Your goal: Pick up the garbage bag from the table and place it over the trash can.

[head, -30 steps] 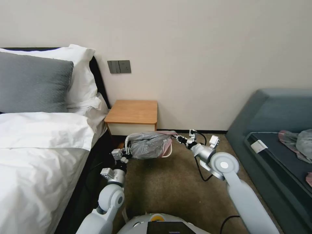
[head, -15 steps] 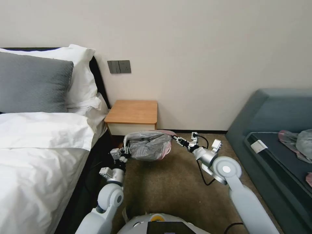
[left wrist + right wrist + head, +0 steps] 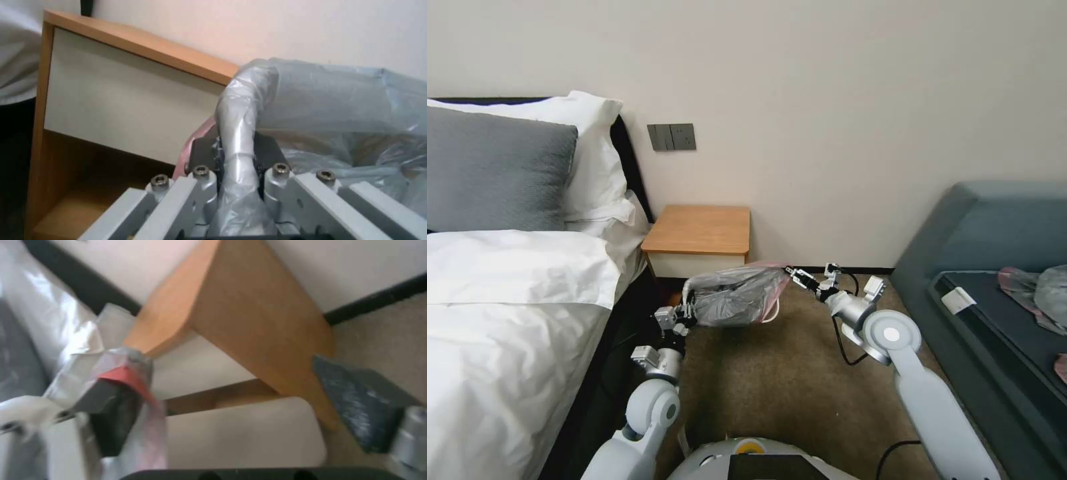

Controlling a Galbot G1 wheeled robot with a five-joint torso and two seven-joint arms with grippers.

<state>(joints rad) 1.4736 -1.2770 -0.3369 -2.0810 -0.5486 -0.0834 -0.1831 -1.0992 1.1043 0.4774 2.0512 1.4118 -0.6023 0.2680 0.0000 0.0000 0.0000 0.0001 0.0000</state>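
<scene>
The garbage bag point(image 3: 737, 295) hangs stretched over the trash can, just in front of the nightstand point(image 3: 700, 230). Its long axis runs 9 to 3 o'clock between the grippers. The left gripper point(image 3: 686, 312), at the bag's 8 o'clock, is clamped on the can's film-covered rim. The right gripper point(image 3: 792, 273), at 2 o'clock, has its fingers spread apart with pink-edged film draped over one. Since half a second ago that right gripper has opened and shifted slightly, at about the same height

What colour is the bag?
Grey see-through garbage bag with pinkish edges; head view shows it best.
</scene>
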